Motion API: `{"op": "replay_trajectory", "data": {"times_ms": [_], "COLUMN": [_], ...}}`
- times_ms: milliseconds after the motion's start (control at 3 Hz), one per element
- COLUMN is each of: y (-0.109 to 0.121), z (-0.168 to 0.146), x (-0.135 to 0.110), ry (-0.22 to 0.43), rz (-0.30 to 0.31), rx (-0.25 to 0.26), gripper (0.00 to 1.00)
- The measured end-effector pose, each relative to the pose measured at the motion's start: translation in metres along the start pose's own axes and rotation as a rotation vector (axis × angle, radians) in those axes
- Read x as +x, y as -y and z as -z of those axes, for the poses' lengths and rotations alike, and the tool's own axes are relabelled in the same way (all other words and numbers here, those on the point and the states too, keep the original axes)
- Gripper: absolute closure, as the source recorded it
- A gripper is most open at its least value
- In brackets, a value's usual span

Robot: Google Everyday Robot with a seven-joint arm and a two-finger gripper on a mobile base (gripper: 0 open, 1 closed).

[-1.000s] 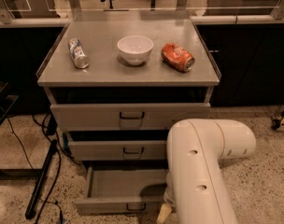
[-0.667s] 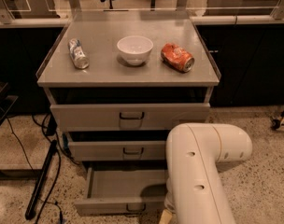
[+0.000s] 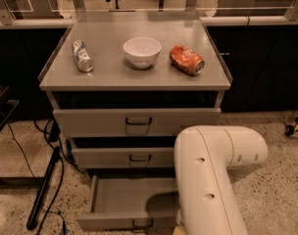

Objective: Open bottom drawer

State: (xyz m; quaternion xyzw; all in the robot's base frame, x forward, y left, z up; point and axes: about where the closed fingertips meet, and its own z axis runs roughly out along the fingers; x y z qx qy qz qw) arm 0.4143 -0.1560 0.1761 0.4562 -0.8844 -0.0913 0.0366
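The bottom drawer (image 3: 120, 223) is the lowest of three in a grey metal cabinet. It stands pulled out, and its shallow grey tray (image 3: 127, 198) shows empty. Its small dark handle (image 3: 141, 223) sits at the centre of the slim front panel. My white arm (image 3: 212, 180) covers the drawer's right end. My gripper is hidden behind this arm, low by the drawer's front right corner. The middle drawer (image 3: 122, 157) and the tall top drawer (image 3: 136, 122) stand slightly out.
On the cabinet top (image 3: 110, 75) lie a crushed silver can (image 3: 82, 56), a white bowl (image 3: 142, 51) and a crushed orange can (image 3: 186, 59). A dark stand leg and cables (image 3: 43, 190) lie on the speckled floor at the left. Dark counters run behind.
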Motion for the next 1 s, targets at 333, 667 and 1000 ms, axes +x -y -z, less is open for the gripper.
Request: {"op": "replay_trajectory", "data": {"times_ms": [333,667,1000], "y": [-0.003,-0.031,-0.033], "z": [0.003,0.006,0.008], "x": [0.007,0.052,0.057], "ry": [-0.004,-0.039,-0.044], "rz": [-0.009,-0.062,-0.068], "rx": [0.006,-0.031,-0.036], "gripper": [0.00,0.00,0.00]}}
